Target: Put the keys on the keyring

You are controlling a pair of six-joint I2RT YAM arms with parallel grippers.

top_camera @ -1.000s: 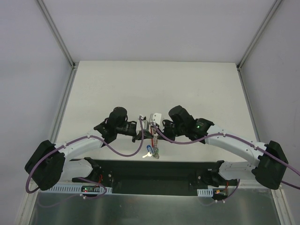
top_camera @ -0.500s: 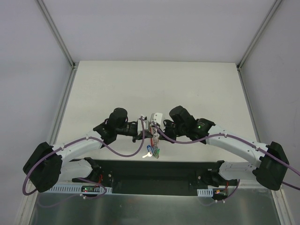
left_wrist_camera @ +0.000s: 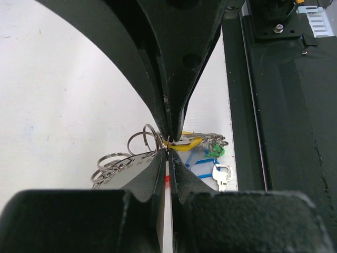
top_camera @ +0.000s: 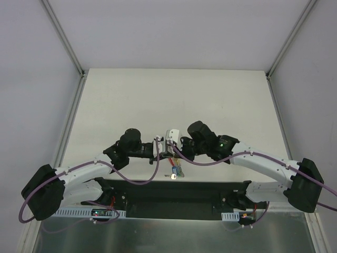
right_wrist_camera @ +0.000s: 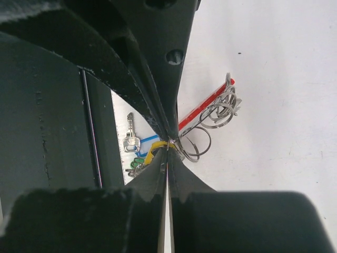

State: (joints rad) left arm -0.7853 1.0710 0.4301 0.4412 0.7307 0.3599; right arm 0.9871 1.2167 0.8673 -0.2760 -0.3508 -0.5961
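From above, the white table (top_camera: 174,100) lies bare from its far edge down to the arms, with a metal rail (top_camera: 71,113) along each side. The tight spot is the near edge, where the black base plate (top_camera: 174,191) begins right under the work. Both arms reach inward in shallow bows, elbows out and low, so the left gripper (top_camera: 159,151) and the right gripper (top_camera: 172,149) meet nose to nose over the near middle. The keys (top_camera: 175,171) dangle just below that meeting point, over the seam of table and plate. This view is too small to show either grip

The left wrist view supplies it. The left arm's own fingers rise from the bottom and the right gripper's descend from the top, both pairs pressed together, tips all but touching. They pinch the keyring (left_wrist_camera: 141,141), a cluster of wire rings spreading left over open table, just where the yellow-capped key (left_wrist_camera: 187,142) joins it. Whether the pads also catch that key I cannot tell. A green cap (left_wrist_camera: 215,152) and a silver key (left_wrist_camera: 221,176) hang right, close to the plate's edge

The right wrist view mirrors this, rings right and keys left beside the plate. It alone shows the red band (right_wrist_camera: 206,104) at length, slanting up past the rings
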